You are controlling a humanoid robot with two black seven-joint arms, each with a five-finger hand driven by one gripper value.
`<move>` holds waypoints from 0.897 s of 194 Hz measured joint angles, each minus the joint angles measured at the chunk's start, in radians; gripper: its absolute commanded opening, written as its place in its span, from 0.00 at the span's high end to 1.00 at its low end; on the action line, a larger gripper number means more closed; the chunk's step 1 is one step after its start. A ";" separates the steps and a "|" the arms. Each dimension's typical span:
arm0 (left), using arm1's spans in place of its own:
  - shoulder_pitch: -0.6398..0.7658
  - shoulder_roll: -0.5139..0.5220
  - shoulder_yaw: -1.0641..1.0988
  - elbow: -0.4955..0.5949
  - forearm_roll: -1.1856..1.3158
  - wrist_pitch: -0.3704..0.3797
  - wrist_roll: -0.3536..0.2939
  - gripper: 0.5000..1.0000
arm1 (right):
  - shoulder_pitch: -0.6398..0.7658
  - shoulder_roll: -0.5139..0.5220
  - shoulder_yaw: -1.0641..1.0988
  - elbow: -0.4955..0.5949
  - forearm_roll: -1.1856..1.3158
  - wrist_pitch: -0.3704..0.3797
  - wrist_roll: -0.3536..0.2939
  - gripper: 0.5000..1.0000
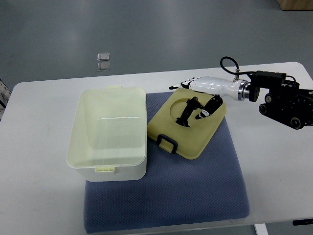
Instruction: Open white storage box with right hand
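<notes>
The white storage box stands open on the left part of a blue mat, and its inside looks empty. Its pale yellow lid is off and lies on the mat just to the right of the box. A black handle sits at the lid's near edge. My right hand comes in from the right edge and is open over the lid's far edge. Its dark fingers reach over the lid, with the white palm above the rim. The left arm is not visible.
The mat lies on a white table with rounded corners. My right arm's black wrist and forearm hang over the table's right side. Two small clear squares lie on the grey floor beyond the table.
</notes>
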 measured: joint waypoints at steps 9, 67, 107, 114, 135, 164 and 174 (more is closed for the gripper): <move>0.000 0.000 0.000 0.000 0.000 0.000 0.000 0.00 | -0.007 -0.001 0.032 0.000 0.049 0.010 0.000 0.14; 0.000 0.000 0.000 0.000 0.000 0.000 0.000 0.00 | -0.140 0.014 0.264 -0.038 0.523 0.118 0.000 0.14; 0.000 0.000 0.000 0.000 0.000 0.000 0.000 0.00 | -0.200 0.102 0.317 -0.140 0.785 0.159 -0.024 0.14; 0.000 0.000 0.000 0.000 0.000 0.000 0.000 0.00 | -0.205 0.117 0.319 -0.160 0.814 0.159 -0.031 0.14; 0.000 0.000 0.000 0.000 0.000 0.000 0.000 0.00 | -0.214 0.147 0.331 -0.201 0.887 0.163 -0.049 0.14; 0.000 0.000 0.000 0.000 0.000 0.000 0.000 0.00 | -0.230 0.152 0.373 -0.211 1.011 0.175 -0.111 0.14; 0.000 0.000 0.000 0.000 0.000 0.000 0.000 0.00 | -0.234 0.152 0.386 -0.211 1.051 0.182 -0.135 0.14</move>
